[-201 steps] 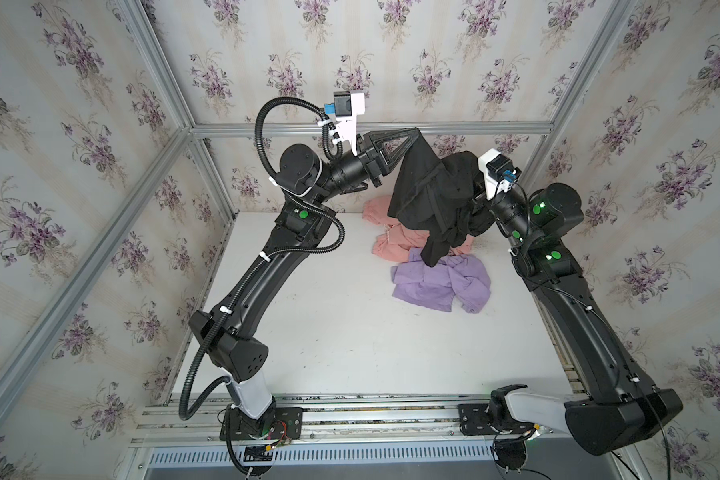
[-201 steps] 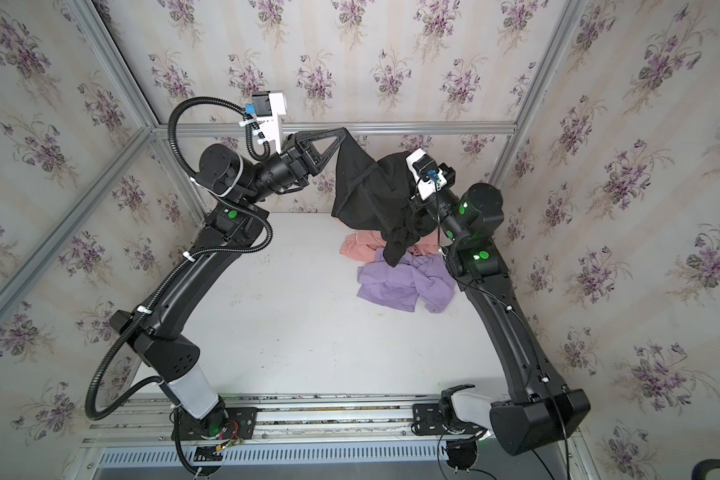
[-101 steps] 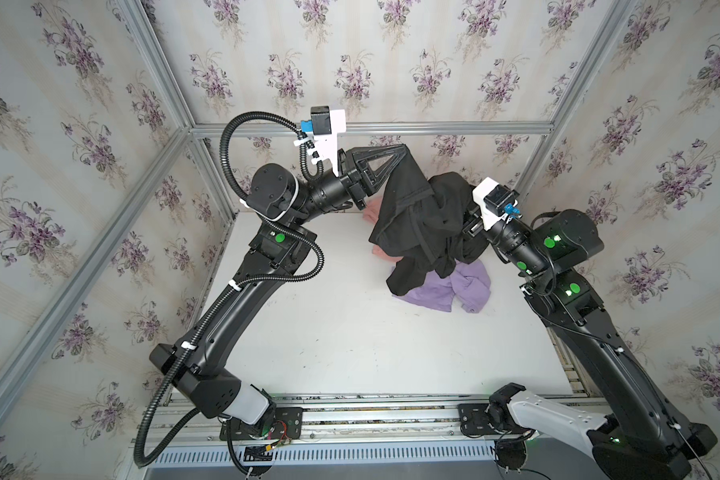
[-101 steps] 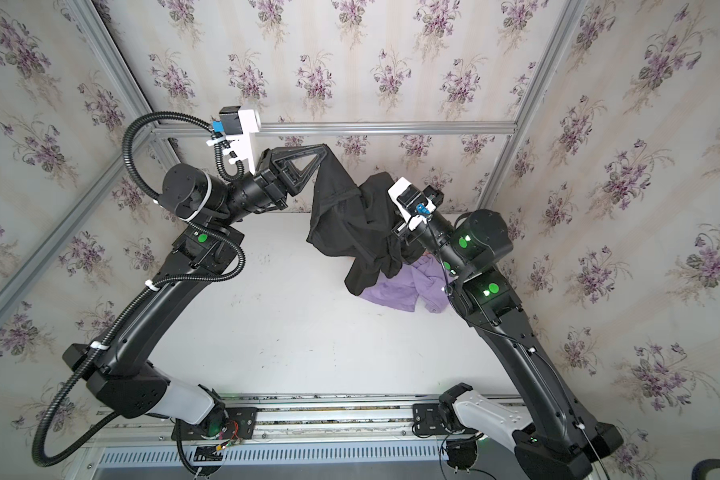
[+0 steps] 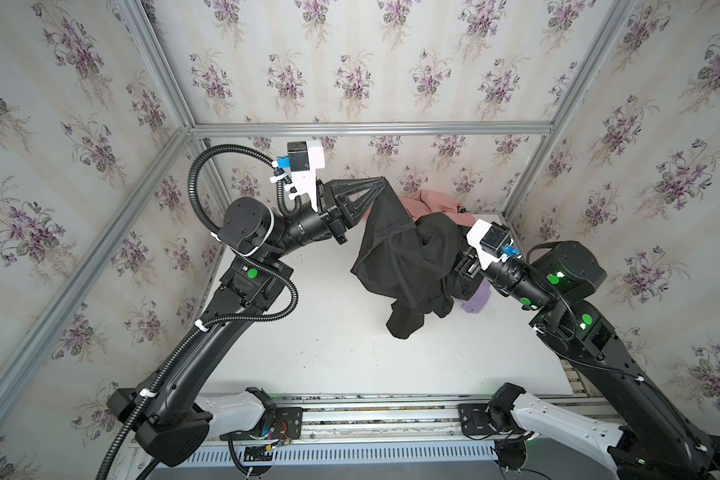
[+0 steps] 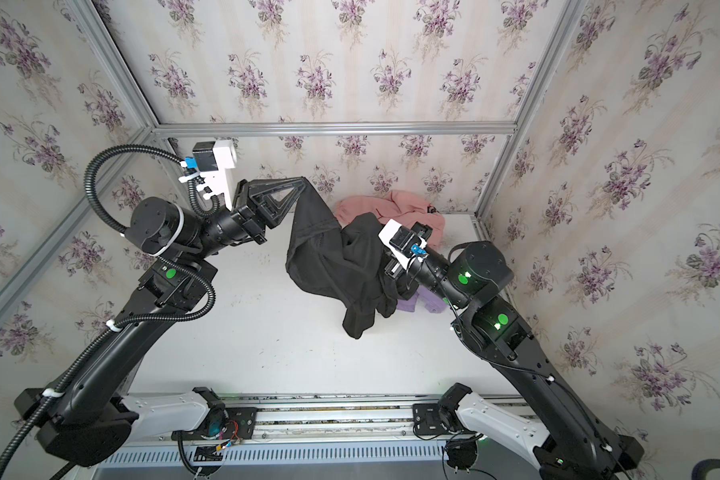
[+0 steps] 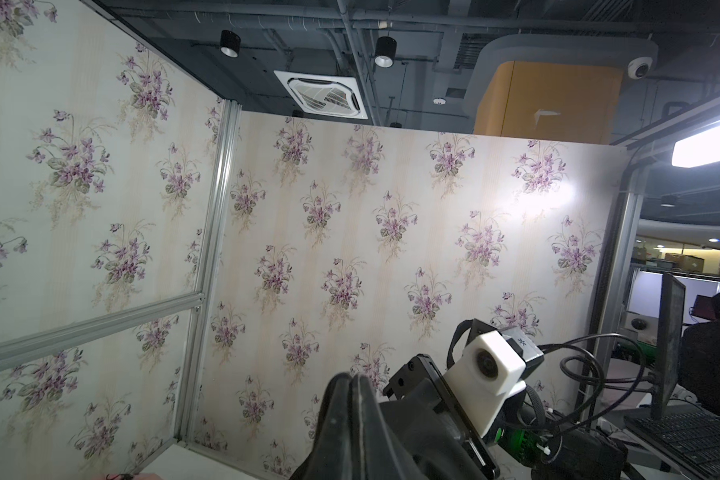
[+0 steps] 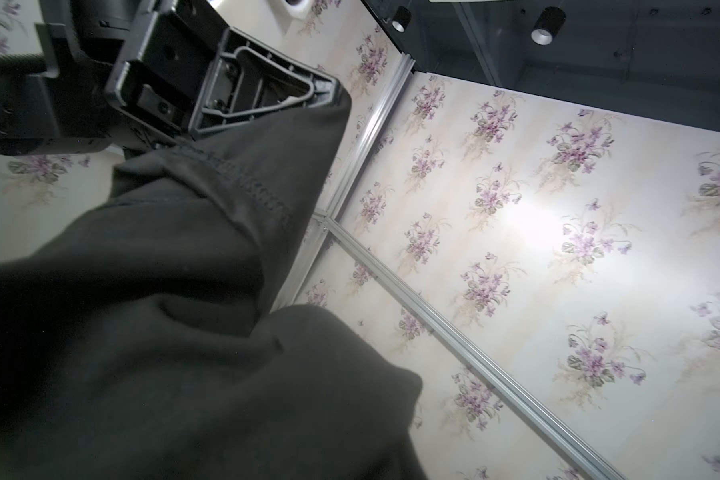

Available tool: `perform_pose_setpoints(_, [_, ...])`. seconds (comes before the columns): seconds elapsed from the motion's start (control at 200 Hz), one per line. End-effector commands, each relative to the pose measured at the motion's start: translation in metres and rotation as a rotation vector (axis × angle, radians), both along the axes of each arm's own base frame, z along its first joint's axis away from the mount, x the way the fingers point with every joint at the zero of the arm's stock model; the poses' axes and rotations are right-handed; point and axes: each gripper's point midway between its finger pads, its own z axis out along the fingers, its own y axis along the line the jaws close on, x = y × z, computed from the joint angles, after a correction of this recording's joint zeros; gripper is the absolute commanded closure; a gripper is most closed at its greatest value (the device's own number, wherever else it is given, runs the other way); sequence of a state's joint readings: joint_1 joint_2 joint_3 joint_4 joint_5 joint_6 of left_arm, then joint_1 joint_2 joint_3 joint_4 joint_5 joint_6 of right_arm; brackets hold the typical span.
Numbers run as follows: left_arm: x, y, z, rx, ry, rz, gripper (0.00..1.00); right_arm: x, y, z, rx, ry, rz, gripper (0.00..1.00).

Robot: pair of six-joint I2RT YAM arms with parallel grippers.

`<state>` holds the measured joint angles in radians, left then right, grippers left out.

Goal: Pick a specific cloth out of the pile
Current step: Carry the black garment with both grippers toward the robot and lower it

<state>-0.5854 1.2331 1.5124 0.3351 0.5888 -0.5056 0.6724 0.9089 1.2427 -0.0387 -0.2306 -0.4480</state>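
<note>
The left arm [image 5: 208,353] and the right arm [image 5: 624,382] are matte black, with rounded joint housings that show small green lights [image 5: 252,273]. A ribbed black conduit [image 5: 191,183] runs along the left one, fastened with white ties [image 5: 201,325]; thin black wires [image 5: 566,309] run along the right. White base links [image 5: 229,409] sit on a silver rail [image 5: 375,415]. Each wrist carries a white camera mount [image 5: 312,178] with a blue plug [image 5: 281,162]. The left gripper [image 5: 382,181] has black, triangular, open-framed fingers.

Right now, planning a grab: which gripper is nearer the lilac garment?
Right. The right gripper is high in the air, but nearer the lilac garment; the left gripper holds the black cloth well away.
</note>
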Motion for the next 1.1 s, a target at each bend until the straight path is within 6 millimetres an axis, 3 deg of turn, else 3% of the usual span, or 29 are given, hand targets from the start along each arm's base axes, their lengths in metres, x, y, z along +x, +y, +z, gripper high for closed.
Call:
perform_pose_setpoints(0.0, [-0.005,0.006,-0.009,0.009,0.007,0.022,1.00,-0.003,0.011,-0.010,0.055,0.056,0.039,1.00])
perform_pose_setpoints(0.19, [-0.002,0.009,-0.047,0.068,0.072,0.058,1.00,-0.007,0.056,-0.056,0.020,0.146,0.115,1.00])
perform_pose_setpoints(0.37, [0.004,0.020,-0.092,0.159,0.136,0.141,1.00,0.002,0.080,-0.089,0.021,0.235,0.146,1.00])
perform_pose_setpoints(0.49, [0.010,0.028,-0.120,0.164,0.207,0.161,1.00,0.009,0.090,-0.113,-0.002,0.292,0.145,1.00])
perform_pose_setpoints(0.685, [0.020,0.033,-0.149,0.189,0.270,0.181,1.00,0.017,0.099,-0.158,-0.055,0.384,0.137,1.00])
perform_pose_setpoints(1.094, [0.025,0.048,-0.194,0.227,0.343,0.243,1.00,0.001,0.104,-0.234,-0.094,0.602,0.199,1.00])
